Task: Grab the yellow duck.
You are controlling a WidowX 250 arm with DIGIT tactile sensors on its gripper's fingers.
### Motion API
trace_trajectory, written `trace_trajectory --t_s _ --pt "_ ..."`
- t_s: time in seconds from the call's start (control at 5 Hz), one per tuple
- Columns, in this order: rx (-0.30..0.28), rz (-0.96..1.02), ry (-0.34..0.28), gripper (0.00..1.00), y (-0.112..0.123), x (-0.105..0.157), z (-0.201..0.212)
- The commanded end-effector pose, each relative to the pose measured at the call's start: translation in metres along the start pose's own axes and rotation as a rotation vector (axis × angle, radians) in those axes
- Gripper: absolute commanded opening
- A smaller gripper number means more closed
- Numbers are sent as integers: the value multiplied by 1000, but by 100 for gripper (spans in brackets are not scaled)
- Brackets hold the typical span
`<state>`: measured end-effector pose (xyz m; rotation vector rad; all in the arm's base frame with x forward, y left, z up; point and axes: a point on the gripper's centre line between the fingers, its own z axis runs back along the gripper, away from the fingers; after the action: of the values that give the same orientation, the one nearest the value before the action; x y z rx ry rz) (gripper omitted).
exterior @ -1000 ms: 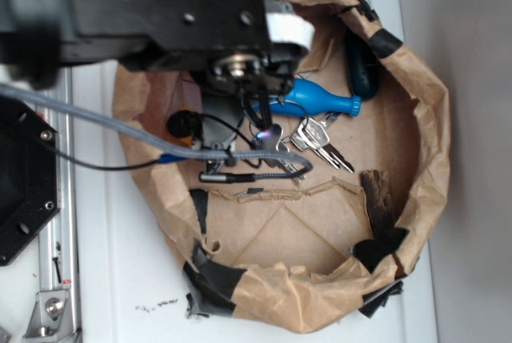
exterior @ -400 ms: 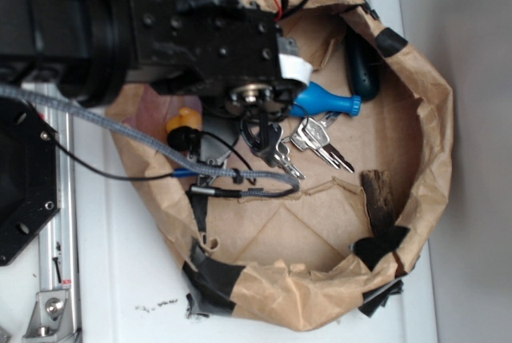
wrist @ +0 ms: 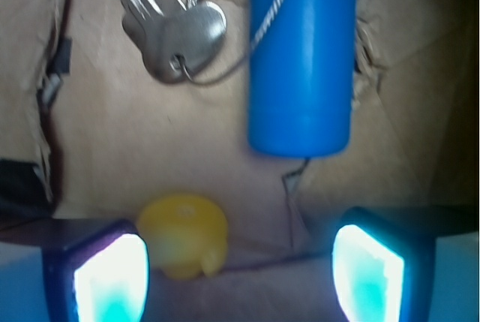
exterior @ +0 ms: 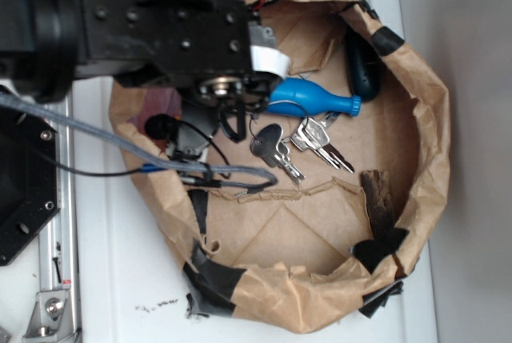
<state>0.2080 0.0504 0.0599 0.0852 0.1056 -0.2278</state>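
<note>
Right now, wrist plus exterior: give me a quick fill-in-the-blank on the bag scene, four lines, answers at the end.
1. In the wrist view the gripper is ____, nothing clamped between its fingers.
2. The yellow duck sits closest to the finger at the ____ edge of the wrist image.
3. The bottle beyond the duck is ____ in colour.
4. Everything lies inside a rolled-down ____ paper bag, with the keys beside the bottle.

Answers: open; left; blue; brown

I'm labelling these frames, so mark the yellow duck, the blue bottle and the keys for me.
yellow duck [wrist: 182, 233]: wrist view, middle of its rounded body.
blue bottle [wrist: 301, 59]: wrist view, middle of its barrel.
keys [exterior: 276, 147]: exterior view, dark head of the left key.
</note>
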Motion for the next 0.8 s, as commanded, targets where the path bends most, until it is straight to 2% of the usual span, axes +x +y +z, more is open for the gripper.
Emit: trace_trajectory --t_s 0.0,0.2,0.4,0.6 --pt "8 -32 26 100 7 0 -30" --pt "-23 -67 56 100 -9 1 -34" --pt "-20 -59 41 100 -18 14 -36" --pt "-43 -47 59 100 -22 19 -41"
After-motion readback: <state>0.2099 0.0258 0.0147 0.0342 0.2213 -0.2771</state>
